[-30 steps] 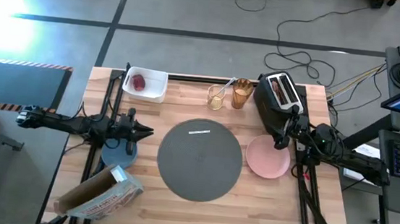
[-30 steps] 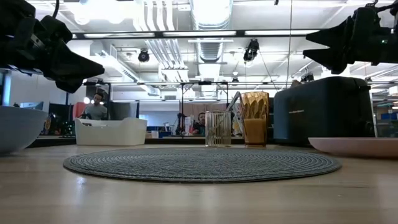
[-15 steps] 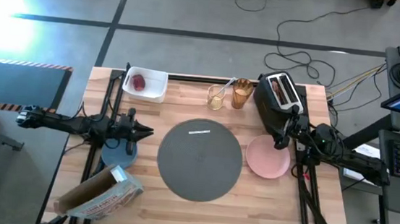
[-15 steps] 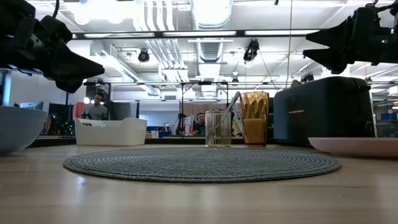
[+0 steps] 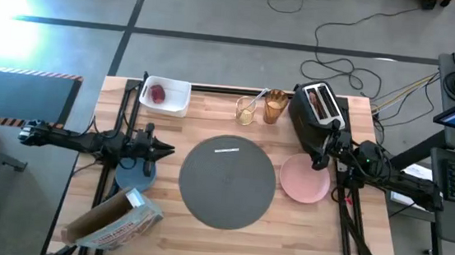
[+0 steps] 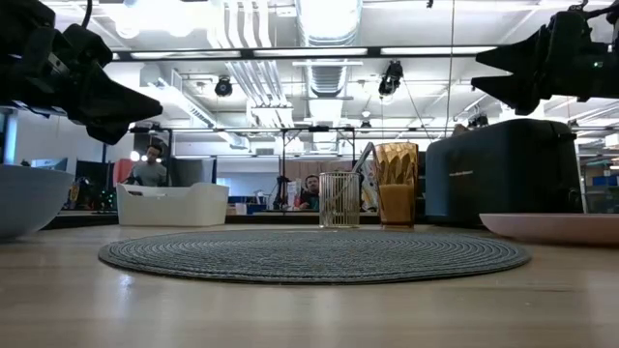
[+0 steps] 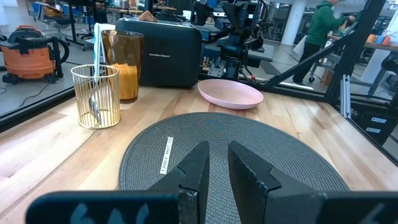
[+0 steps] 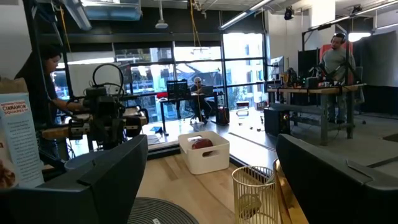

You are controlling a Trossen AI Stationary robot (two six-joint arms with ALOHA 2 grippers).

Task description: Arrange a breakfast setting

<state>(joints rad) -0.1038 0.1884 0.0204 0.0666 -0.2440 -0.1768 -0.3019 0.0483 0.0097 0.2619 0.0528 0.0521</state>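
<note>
Wooden table (image 5: pixel 201 241): grey mat (image 5: pixel 227 181), pink plate (image 5: pixel 304 180), blue bowl (image 5: pixel 134 175), white tray (image 5: pixel 165 96), toaster (image 5: pixel 316 110), cereal box (image 5: pixel 112 221)

Light: I saw bright, even overhead lighting.
Glare: floor (image 5: pixel 6 9) beside the table was blown out; ceiling lamps (image 6: pixel 329 19) flared.
Shadows: soft, short.
Focus: my left gripper's fingers (image 7: pixel 196 171) looked blurred close up.
</note>
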